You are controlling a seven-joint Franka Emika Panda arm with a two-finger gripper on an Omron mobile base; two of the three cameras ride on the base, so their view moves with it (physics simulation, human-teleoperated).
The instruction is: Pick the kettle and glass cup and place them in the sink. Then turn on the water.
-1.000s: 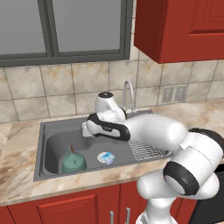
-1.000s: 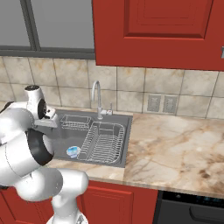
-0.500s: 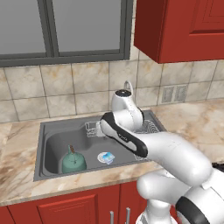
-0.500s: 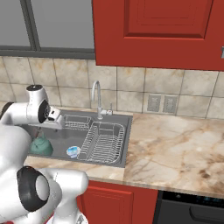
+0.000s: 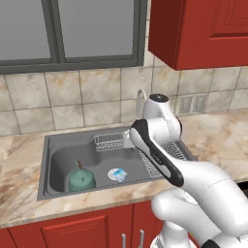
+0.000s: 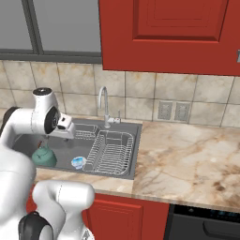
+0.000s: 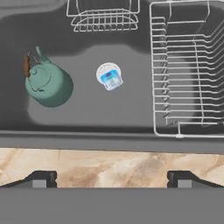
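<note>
The teal-green kettle (image 5: 80, 178) (image 6: 44, 156) (image 7: 47, 83) stands upright on the floor of the dark grey sink (image 5: 62, 156) (image 7: 87, 111), at its left end. My gripper (image 7: 111, 179) hangs high above the sink's front rim and looks straight down. Its two fingertips (image 7: 40, 179) are spread wide apart with nothing between them. The kettle lies ahead and to the left of the gripper, well below it. The glass cup lies mid-basin. No water shows at the chrome faucet (image 5: 140, 100) (image 6: 103, 106).
The small blue-white round glass cup lies mid-basin. A wire dish rack (image 7: 188, 74) (image 6: 110, 150) fills the sink's right side, with a small wire basket (image 7: 103, 17) at the back. The marble counter (image 7: 109, 164) (image 6: 187, 154) runs along the front and right.
The arm has swung its elbow from left to right over the sink and the hand has shifted slightly right. The kettle and glass cup have not moved. The gripper stays open.
</note>
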